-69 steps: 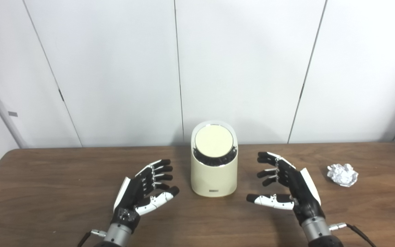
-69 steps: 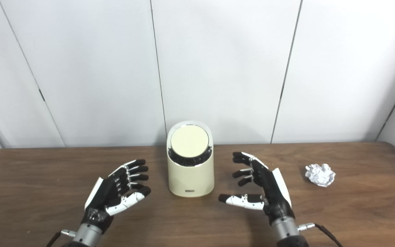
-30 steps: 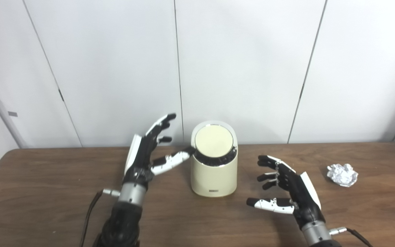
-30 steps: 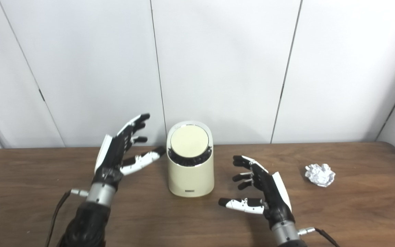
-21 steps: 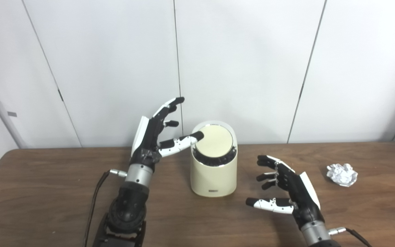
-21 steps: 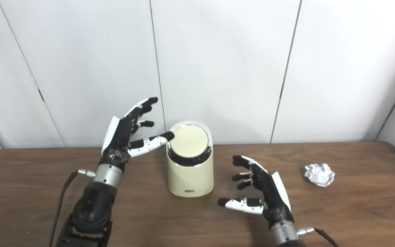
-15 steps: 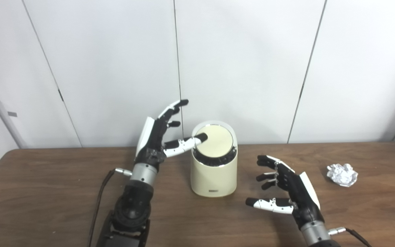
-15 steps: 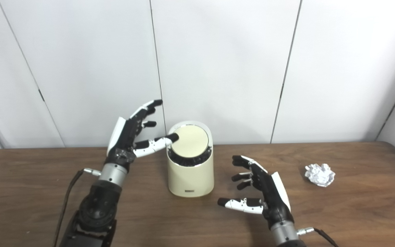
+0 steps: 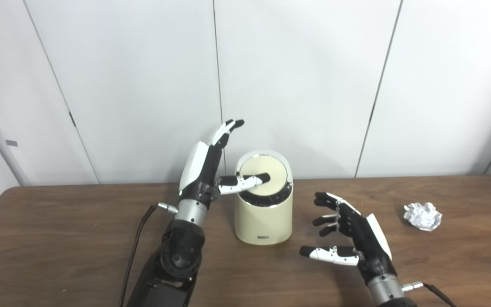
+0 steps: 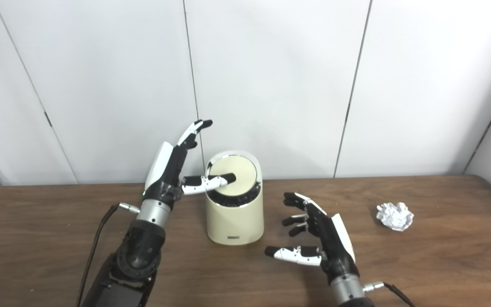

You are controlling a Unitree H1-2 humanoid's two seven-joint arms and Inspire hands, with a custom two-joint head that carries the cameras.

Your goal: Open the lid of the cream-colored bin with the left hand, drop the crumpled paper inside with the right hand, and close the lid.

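Left hand (image 9: 200,170): fingers (image 9: 224,132) spread and raised, grasping nothing; thumb (image 9: 249,181) laid across the lid, tip near its middle
Right hand (image 9: 354,238): released, fingers apart, hovering low over the desk (image 9: 58,238) just right of the bin; empty
Bin (image 9: 263,213): cream-colored, upright at the desk's middle; long axis vertical
Lid (image 9: 267,177): round disc, still shut; face tilted toward me; looks stiff and smooth, likely a press-to-open type, so I push near the centre rather than pinch the rim
Crumpled paper (image 9: 422,215): on the desk well right of the bin, untouched; silvery, no clear long axis; probably light and springy; I take it by closing round the whole ball
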